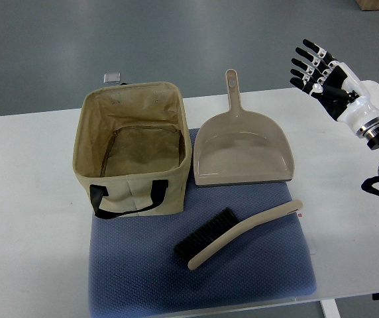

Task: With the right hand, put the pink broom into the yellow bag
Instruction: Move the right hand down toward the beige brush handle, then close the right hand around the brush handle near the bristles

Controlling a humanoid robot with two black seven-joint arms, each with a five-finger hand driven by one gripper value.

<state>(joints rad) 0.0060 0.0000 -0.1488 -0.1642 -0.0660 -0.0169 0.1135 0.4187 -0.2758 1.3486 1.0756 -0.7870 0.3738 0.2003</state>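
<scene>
A robot's black-and-white right hand (317, 66) hangs raised above the far right corner of a white table (30, 199), fingers (305, 63) spread and grasping nothing, well apart from everything it is meant to handle. The left arm is out of view.

The task's broom, a beige-handled hand brush with black bristles (239, 235) that looks more tan than pink here, lies flat on a blue quilted mat (242, 278) at the near side of the table, its curved handle reaching toward the right, probably so the right hand can take it from that end. Just beyond it, resting partly on the mat, sits a matching beige plastic dustpan (242, 152), handle pointing away from the robot and pan empty.

To the left stands the open-topped yellowish canvas bag with black strap handles (133, 149), upright and square, its mouth held wide as if to receive the brush. Its fabric floor shows bare; nothing is inside. The job appears not yet begun.
</scene>
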